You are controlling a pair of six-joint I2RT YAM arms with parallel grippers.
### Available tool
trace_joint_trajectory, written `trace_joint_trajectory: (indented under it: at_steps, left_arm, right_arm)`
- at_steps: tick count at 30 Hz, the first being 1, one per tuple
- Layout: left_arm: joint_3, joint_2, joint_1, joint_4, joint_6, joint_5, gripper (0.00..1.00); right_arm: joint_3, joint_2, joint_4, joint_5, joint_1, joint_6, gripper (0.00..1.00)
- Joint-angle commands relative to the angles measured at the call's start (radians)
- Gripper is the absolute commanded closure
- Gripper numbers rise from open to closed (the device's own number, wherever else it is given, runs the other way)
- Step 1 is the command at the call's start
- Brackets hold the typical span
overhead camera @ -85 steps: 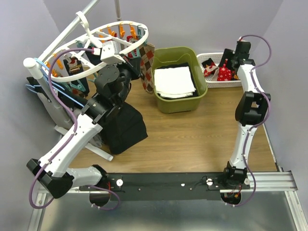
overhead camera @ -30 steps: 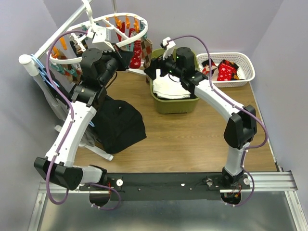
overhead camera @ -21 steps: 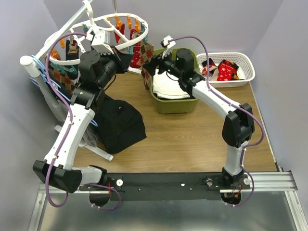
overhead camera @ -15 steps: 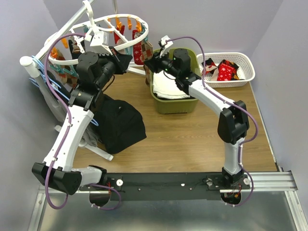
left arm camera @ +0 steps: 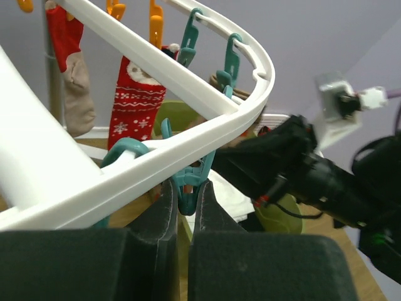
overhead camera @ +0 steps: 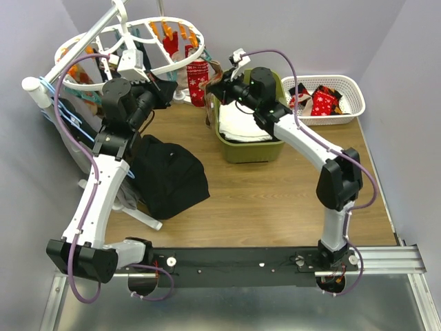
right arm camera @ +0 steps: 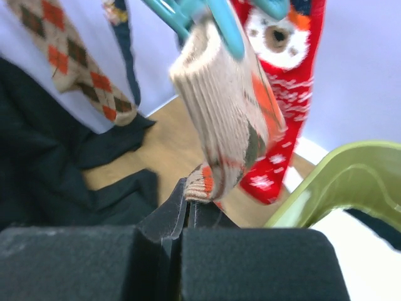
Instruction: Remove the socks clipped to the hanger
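Note:
The white oval hanger (overhead camera: 131, 43) hangs at the back left, its rim (left arm camera: 188, 81) carrying teal and orange clips. My left gripper (left arm camera: 186, 195) is shut on a teal clip (left arm camera: 188, 183) under that rim. A beige argyle sock (right arm camera: 225, 106) dangles from a teal clip (right arm camera: 219, 22). My right gripper (right arm camera: 191, 204) is shut on its middle. More socks stay clipped: a red one (right arm camera: 285, 94) behind it and an argyle one (right arm camera: 69, 63) to the left. From above, the left gripper (overhead camera: 171, 88) and right gripper (overhead camera: 210, 89) are on either side of the red sock (overhead camera: 198, 77).
A green bin (overhead camera: 255, 157) holding a folded white cloth stands just right of the hanger, under my right arm. A white mesh basket (overhead camera: 344, 116) with red socks sits at the back right. A large black garment (overhead camera: 169, 179) lies below the hanger stand.
My right gripper has gone from wide open to shut at the beige sock's middle. The hanger and my left arm have swung a little left and back.

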Motion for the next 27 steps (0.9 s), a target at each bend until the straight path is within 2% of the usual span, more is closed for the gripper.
trace_joint_trajectory:
  at_steps: [1,4,5,10,14,18,23,26,27]
  left_arm:
    - [0.006,-0.008,0.029,-0.003,-0.005,-0.062,0.97]
    - [-0.010,-0.043,0.027,0.010,0.013,-0.018,0.70]
    - [-0.018,-0.052,0.027,0.012,0.012,-0.003,0.57]
    - [-0.089,-0.150,0.029,0.001,-0.005,0.054,0.35]
    - [-0.142,-0.216,0.027,-0.026,-0.017,0.123,0.30]
    - [-0.178,-0.262,0.027,-0.042,-0.033,0.217,0.30]
    - [-0.205,-0.301,0.027,0.081,-0.131,0.384,0.33]
    - [-0.147,-0.255,-0.023,0.079,-0.143,0.346,0.32]
    - [-0.132,-0.243,-0.073,0.075,-0.143,0.319,0.32]
  right_arm:
    - [-0.055,-0.138,-0.102,0.022,0.057,0.028,0.99]
    - [-0.083,-0.188,-0.159,0.068,0.096,0.031,0.99]
    - [-0.089,-0.195,-0.168,0.068,0.102,0.043,0.99]
    - [-0.112,-0.247,-0.248,0.093,0.145,0.062,0.99]
    - [-0.143,-0.300,-0.269,0.107,0.157,0.067,0.99]
    - [-0.140,-0.330,-0.323,0.093,0.162,0.051,0.99]
    - [-0.151,-0.353,-0.372,0.093,0.172,0.033,0.99]
    - [-0.158,-0.369,-0.386,0.094,0.183,0.036,0.99]
    - [-0.167,-0.381,-0.388,0.099,0.189,0.039,0.99]
